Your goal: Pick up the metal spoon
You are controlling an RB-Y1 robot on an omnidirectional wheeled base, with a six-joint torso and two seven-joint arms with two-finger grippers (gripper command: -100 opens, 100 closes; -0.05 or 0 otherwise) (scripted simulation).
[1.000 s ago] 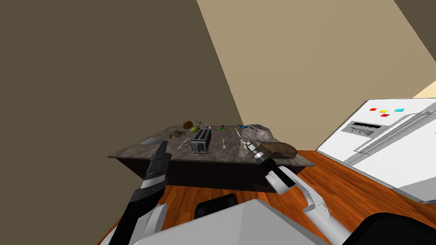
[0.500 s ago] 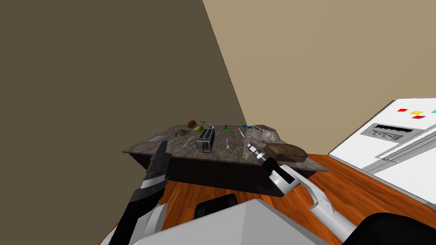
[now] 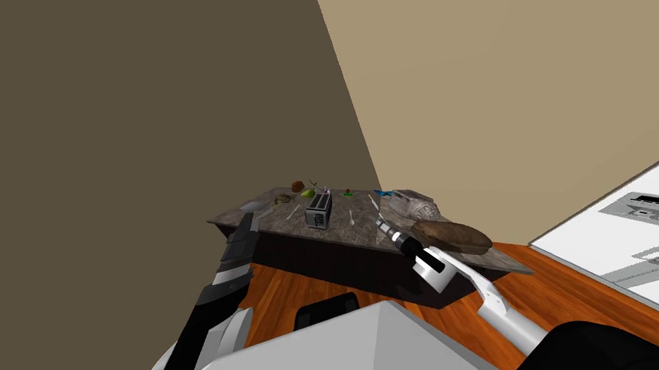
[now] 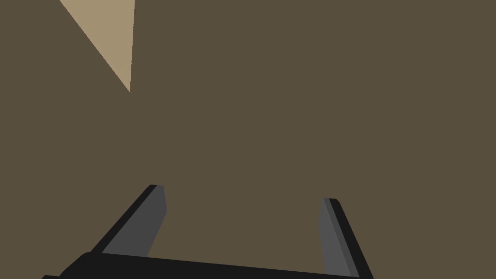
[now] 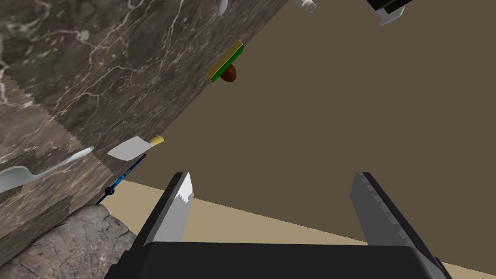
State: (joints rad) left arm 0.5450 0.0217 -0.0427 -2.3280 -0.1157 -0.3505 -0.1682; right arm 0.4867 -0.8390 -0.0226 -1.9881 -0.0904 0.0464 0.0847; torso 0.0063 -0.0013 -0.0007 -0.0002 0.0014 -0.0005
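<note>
The right gripper (image 5: 273,181) hovers over the marble counter (image 3: 288,227), its fingers wide apart and empty. The pale spoon (image 3: 352,217) lies flat at its ten o'clock, three o'clock of the toaster (image 3: 319,211). The left gripper (image 4: 244,193) is also spread, holding nothing.

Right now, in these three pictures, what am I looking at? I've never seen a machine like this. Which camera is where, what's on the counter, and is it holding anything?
It's a two-armed robot. The wide picture comes from a camera on its head, looking down at a marble-topped counter. On it sit a toaster and a brown loaf. The other two pictures come from cameras on the hands, each looking along its two-fingered tool. The left tool is open, near the counter's left end. The right tool is open too, at the counter, with a pale spoon lying close by. Nothing is held.
</note>
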